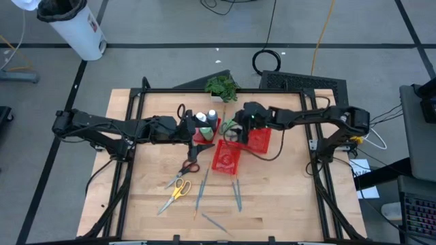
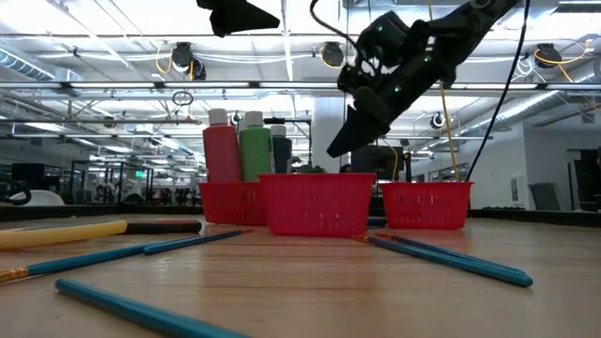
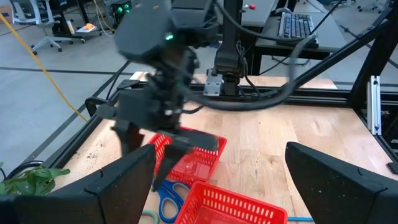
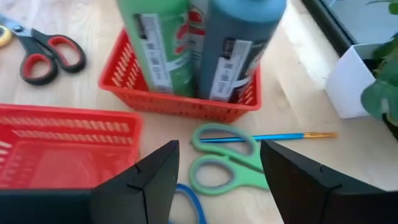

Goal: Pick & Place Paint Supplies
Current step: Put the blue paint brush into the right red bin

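Green-handled scissors (image 4: 222, 159) lie flat on the table beside a thin brush (image 4: 273, 135) and blue-handled scissors (image 4: 188, 198). My right gripper (image 4: 217, 186) hovers open above them, touching nothing; it also shows above the trays in the low view (image 2: 349, 131). A red tray (image 4: 180, 102) holds a green bottle (image 4: 155, 43) and a dark bottle (image 4: 239, 43) standing upright. Red-handled scissors (image 1: 191, 163), yellow-handled scissors (image 1: 178, 190) and brushes (image 1: 202, 190) lie on the table's near half. My left gripper (image 1: 189, 129) waits open over the bottle tray's left side.
Two more red mesh trays (image 1: 225, 158) (image 1: 259, 139) sit right of the bottle tray. A small potted plant (image 1: 221, 86) stands at the far edge, its white pot (image 4: 357, 81) close to the scissors. Bare wood lies along the table's left and right sides.
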`<state>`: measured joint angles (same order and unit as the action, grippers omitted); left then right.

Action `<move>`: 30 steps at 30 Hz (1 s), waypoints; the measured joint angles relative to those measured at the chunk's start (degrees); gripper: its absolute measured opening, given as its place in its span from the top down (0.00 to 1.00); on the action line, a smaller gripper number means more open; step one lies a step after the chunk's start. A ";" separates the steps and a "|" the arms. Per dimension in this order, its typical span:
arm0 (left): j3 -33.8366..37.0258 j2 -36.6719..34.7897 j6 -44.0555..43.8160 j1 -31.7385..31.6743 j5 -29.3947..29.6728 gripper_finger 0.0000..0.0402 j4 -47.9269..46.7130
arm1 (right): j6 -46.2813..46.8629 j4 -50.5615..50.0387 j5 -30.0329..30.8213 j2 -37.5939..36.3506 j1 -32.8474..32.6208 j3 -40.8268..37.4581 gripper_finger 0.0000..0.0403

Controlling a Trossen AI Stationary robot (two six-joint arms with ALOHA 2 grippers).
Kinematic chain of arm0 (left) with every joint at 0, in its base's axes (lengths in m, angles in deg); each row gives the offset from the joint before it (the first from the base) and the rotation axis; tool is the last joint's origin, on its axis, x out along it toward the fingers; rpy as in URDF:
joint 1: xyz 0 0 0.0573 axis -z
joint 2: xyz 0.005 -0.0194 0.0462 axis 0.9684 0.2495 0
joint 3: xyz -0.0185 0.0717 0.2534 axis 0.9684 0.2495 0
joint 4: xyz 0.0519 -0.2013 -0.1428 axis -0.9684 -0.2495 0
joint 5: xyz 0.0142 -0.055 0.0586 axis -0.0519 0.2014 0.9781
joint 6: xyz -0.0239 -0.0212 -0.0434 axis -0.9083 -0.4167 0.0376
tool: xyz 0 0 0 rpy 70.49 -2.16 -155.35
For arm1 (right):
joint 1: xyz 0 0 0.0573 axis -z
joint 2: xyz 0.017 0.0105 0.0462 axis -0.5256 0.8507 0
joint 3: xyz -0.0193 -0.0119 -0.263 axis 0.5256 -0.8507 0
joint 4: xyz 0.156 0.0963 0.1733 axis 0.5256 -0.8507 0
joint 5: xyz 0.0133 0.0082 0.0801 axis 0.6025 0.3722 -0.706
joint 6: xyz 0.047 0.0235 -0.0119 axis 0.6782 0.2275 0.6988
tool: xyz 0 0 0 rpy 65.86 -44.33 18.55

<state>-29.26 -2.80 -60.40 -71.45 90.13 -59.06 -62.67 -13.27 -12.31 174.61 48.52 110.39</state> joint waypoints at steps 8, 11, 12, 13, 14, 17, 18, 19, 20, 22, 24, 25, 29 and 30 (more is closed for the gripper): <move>0.00 0.00 0.00 0.00 0.00 0.09 0.00 | -8.21 -8.48 -7.49 10.53 5.13 11.98 0.48; 0.00 0.00 -0.02 0.00 -0.01 0.09 0.00 | -11.63 -14.14 -7.60 16.08 7.05 18.65 0.48; 0.00 0.01 -0.02 0.00 0.00 0.09 0.00 | -12.00 -15.71 -7.58 17.84 7.90 20.28 0.48; 0.00 0.00 0.00 0.02 0.00 0.09 0.00 | -12.43 -15.87 -7.37 19.65 8.69 21.73 0.48; 0.00 0.01 -0.02 0.02 0.00 0.09 0.00 | -12.59 -15.52 -7.33 21.11 9.50 22.81 0.48; 0.00 -0.01 0.00 0.00 0.00 0.09 0.02 | -11.51 -15.83 -7.33 24.53 11.60 25.62 0.48; 0.00 0.01 -0.01 0.01 0.00 0.09 0.02 | -11.12 -15.24 -7.39 25.22 12.19 26.14 0.48; 0.00 -0.01 0.00 0.01 -0.01 0.09 0.02 | -11.09 -15.10 -7.43 25.85 12.69 26.38 0.48; 0.00 0.01 -0.02 0.00 -0.02 0.09 0.04 | -11.14 -14.69 -7.49 26.57 13.08 26.45 0.48; 0.00 0.00 0.00 0.02 0.00 0.09 0.22 | -11.12 -12.64 -7.70 28.12 13.76 26.63 0.48; 0.00 0.01 -0.02 0.00 -0.02 0.09 0.38 | -11.16 -12.55 -7.72 28.95 14.17 26.63 0.48; 0.00 0.01 0.00 0.00 0.00 0.09 0.47 | -11.40 -11.94 -7.77 29.43 14.36 26.80 0.48; 0.00 -0.01 -0.01 0.01 0.00 0.09 0.59 | -12.94 -11.59 -7.71 31.39 14.36 27.04 0.48; 0.00 -0.01 0.00 0.01 -0.01 0.09 0.60 | -13.29 -11.56 -7.82 31.82 14.35 27.03 0.48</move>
<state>-29.26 -2.81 -60.40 -71.44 90.12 -58.46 -75.96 -24.83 -20.13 206.43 62.88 137.43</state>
